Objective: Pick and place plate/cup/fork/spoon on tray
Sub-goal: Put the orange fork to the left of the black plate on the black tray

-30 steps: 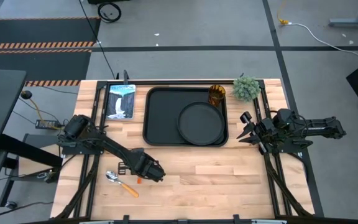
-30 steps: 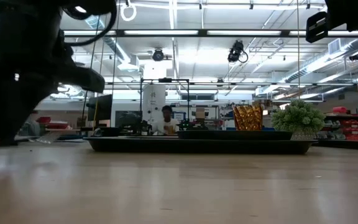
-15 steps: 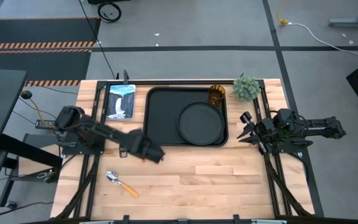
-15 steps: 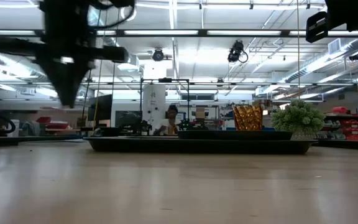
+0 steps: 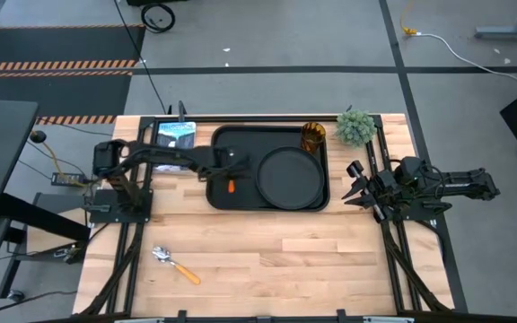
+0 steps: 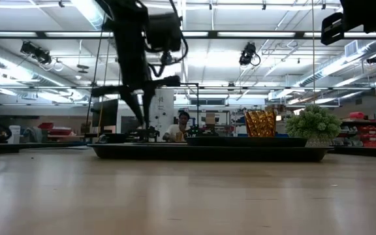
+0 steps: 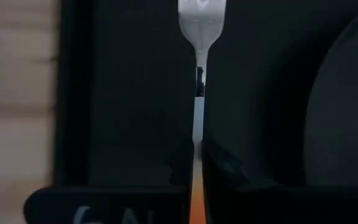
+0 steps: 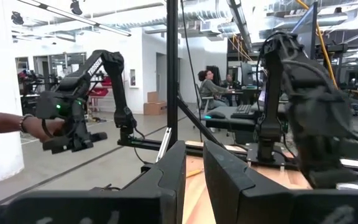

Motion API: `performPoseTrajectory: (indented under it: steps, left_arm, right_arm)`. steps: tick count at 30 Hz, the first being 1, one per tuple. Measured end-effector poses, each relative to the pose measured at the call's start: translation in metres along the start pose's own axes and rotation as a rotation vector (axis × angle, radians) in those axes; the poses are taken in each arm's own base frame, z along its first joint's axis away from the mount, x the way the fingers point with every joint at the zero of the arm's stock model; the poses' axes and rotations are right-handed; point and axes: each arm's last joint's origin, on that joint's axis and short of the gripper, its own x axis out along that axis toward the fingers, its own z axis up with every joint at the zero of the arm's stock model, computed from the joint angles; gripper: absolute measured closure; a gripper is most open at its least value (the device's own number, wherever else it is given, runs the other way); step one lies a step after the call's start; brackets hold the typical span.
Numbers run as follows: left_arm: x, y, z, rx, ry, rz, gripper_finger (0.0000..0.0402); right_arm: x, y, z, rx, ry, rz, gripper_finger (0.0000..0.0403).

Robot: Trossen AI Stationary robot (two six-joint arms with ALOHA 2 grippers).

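Observation:
My left gripper (image 5: pixel 230 172) is shut on the fork (image 7: pixel 201 25), which has silver tines and an orange handle. It is over the left half of the black tray (image 5: pixel 240 135). The round black plate (image 5: pixel 290 177) lies in the tray's right half. The amber cup (image 5: pixel 312 136) stands in its far right corner. The spoon (image 5: pixel 176 265) lies flat on the wood near the table's front left. My right gripper (image 5: pixel 352 187) waits open at the table's right edge. In the low view, my left gripper (image 6: pixel 142 114) points down over the tray (image 6: pixel 207 151). My left gripper pinches the fork's orange handle (image 7: pixel 197 190) between its two fingers, near where it meets the metal neck. The fingers (image 7: pixel 219 163) come from above, pointing down, and the fork lies crosswise to them. Its tines (image 7: pixel 201 18) point toward the table's far edge.
A small green plant (image 5: pixel 355 127) stands at the table's far right corner. A blue-white picture card (image 5: pixel 176 135) lies left of the tray, partly under my left arm. People show in the room beyond the table.
My left gripper has risen from the table's near left, carrying the fork clear of the wood. It has gone toward the far edge and to the right, and is now over the tray's left half. The spoon has stayed where it was.

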Motion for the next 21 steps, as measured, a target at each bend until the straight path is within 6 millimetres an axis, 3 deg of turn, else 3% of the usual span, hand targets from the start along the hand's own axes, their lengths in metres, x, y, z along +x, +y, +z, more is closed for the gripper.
performPoseTrajectory:
  steps: [8,15,21]
  left_arm:
    - [0.043,-0.007,0.027,0.030,0.046,-0.041,0.0372]
    - [0.067,-0.007,0.023,0.052,0.136,-0.026,0.0372]
    - [0.070,-0.007,0.021,0.076,0.155,-0.027,0.0372]
  right_arm:
    - [0.000,0.000,0.000,0.000,0.000,0.000,0.0339]
    - [0.000,0.000,0.000,-0.002,0.000,0.000,0.0339]
    - [0.000,0.000,0.000,-0.002,0.000,0.000,0.0339]
